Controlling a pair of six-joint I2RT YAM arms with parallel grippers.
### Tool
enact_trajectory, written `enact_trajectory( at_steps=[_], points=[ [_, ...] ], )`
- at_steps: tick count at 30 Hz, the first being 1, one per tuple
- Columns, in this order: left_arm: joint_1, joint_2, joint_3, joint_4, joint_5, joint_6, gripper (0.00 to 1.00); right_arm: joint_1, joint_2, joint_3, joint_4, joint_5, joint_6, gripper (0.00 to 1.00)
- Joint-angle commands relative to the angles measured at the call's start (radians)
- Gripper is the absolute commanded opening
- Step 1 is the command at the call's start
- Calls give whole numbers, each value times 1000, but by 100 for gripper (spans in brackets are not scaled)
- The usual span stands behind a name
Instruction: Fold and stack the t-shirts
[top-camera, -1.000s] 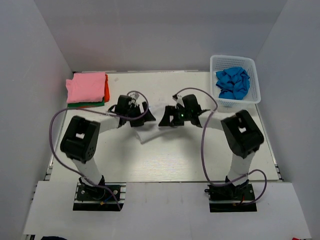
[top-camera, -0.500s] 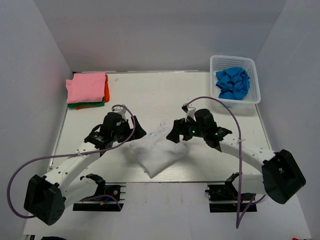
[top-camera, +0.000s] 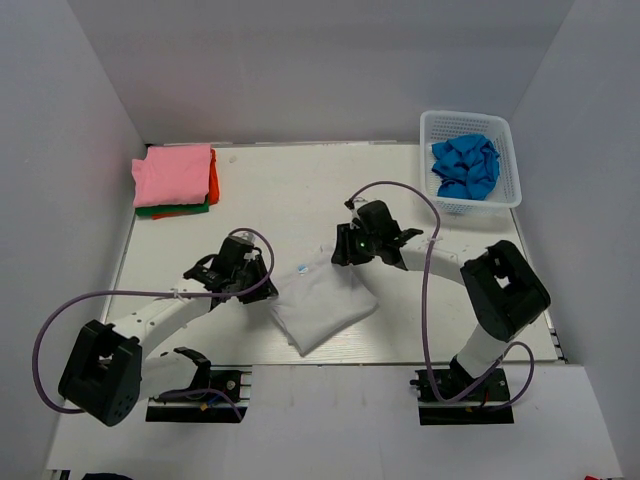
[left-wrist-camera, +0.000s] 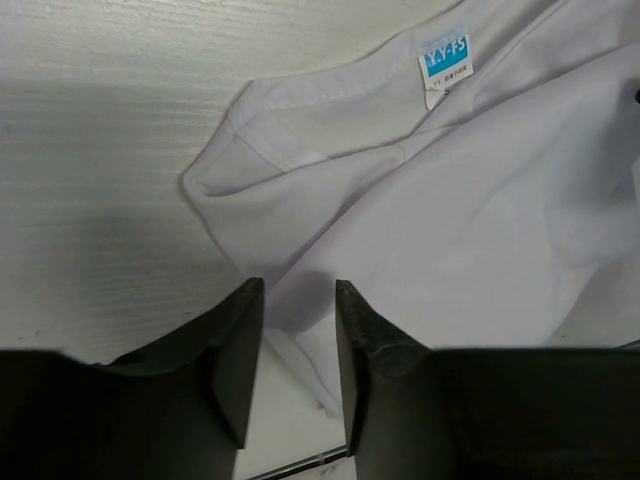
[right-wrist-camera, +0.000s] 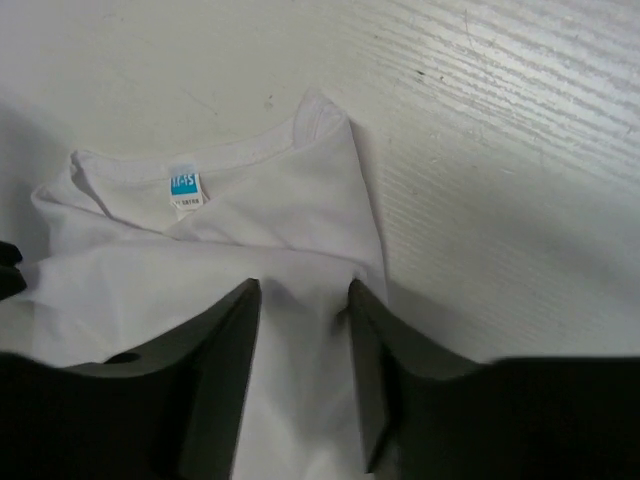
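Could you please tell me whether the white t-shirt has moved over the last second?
Yes. The white t-shirt has shifted toward the near edge of the table, farther from the basket, and lies spread wider.

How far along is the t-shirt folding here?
Done: a folded stack at the far left, pink over orange-red and green. In hand: the white t-shirt, rumpled near the front edge, left gripper and right gripper at its edges. Left: finishing it, plus the blue t-shirt bunched in the basket.

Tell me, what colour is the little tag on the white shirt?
The tag on the white t-shirt is blue; the left wrist view shows it best.
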Motion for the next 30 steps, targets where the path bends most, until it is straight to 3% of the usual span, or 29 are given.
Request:
enact_trajectory(
  at_steps=[1,3,4,6,7,8,11,21,25,30],
  points=[
    [3,8,-7,30,33,6,43,1,24,55,-2,21,24,43],
    [3,30,-18,54,43,6,43,2,30,52,8,19,32,33],
    [3,30,-27,63,43,6,40,6,37,51,13,20,38,23],
    [3,56,-36,64,43,6,27,-1,34,46,15,22,46,11],
    [3,56,-36,76,43,17,27,-1,31,43,15,25,44,5],
    [3,56,-36,76,43,17,23,-1,26,42,15,27,44,3],
    [3,56,-15,64,27,28,0,1,-6,28,15,33,41,0],
    [3,-225,5,19,66,78,0,1,-167,-17,8,42,44,0],
    [3,-257,28,-18,66,98,0,1,-245,-20,1,66,44,0],
    [3,-210,28,17,-86,88,0,-4,-200,-11,51,118,62,0]
  ],
)
